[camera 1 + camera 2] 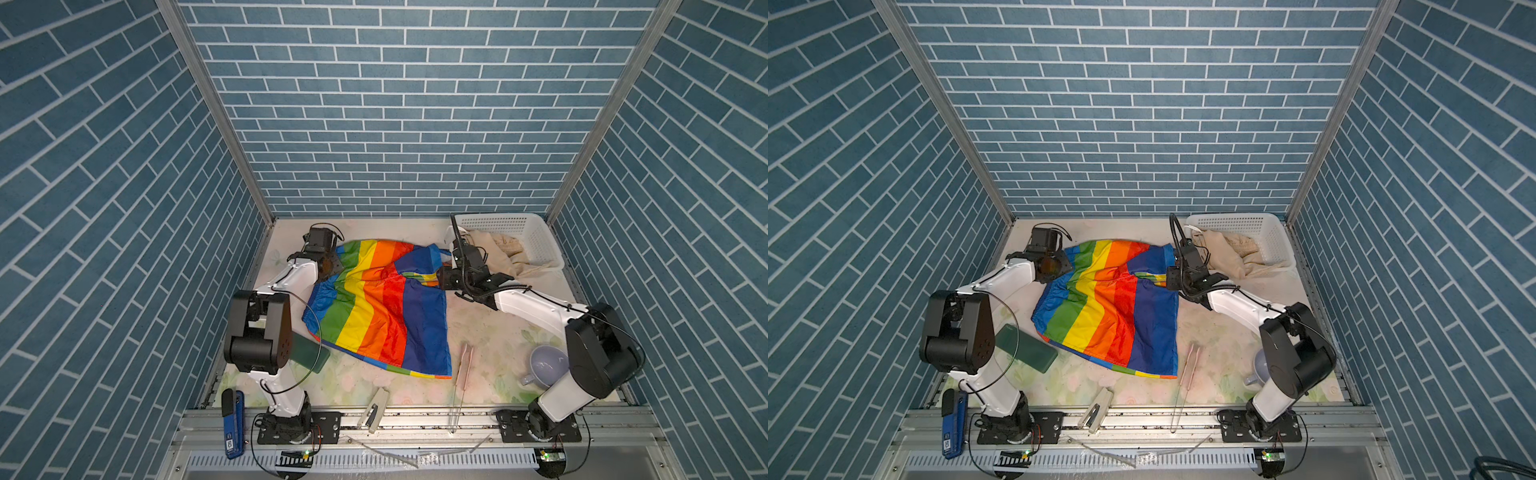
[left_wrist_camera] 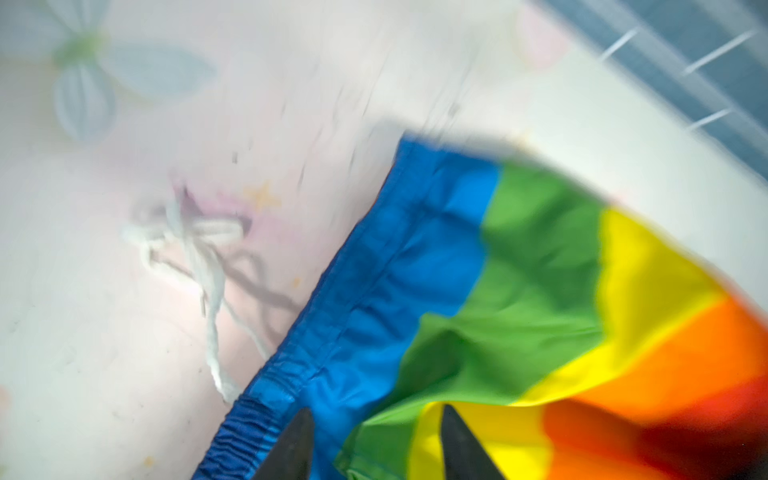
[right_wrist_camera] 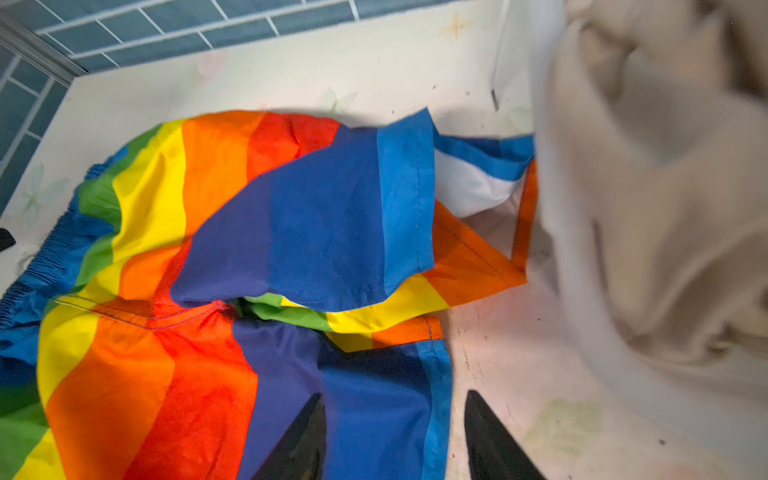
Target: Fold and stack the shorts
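**Step in hand.** The rainbow-striped shorts [image 1: 374, 307] are lying spread on the table between the two grippers. The elastic waistband is lying under the left gripper [image 2: 376, 409] and the leg hems under the right gripper [image 3: 395, 395]. The leg farther from the arm bases is lying crumpled, with its blue panel turned over the crotch. The nearer leg is lying almost flat. This reads as the laying-out stage, and no fold is showing yet.

**Tool state.** Both grippers are hovering over the cloth with jaws spread. Striped fabric is showing in each gap, and neither gripper is pinching it.

**Next move.** The operator is likely needing a fresh pinch on the crumpled hem by the right gripper, with the waistband anchored by the left, to pull that leg flat. The thin, shiny cloth is likely to slip, so a grip past the seam is advisable. The white drawstring [image 2: 195, 257] is trailing on the table beside the left gripper and should be kept clear of the jaws.

**Containers.**
- The white basket [image 1: 528, 237] is sitting just beyond the right gripper. The beige shorts [image 1: 503, 253] are bunched in it.
- A pale cup [image 1: 546, 365] is sitting well behind the right gripper, near that arm's base. Nothing is showing inside it.
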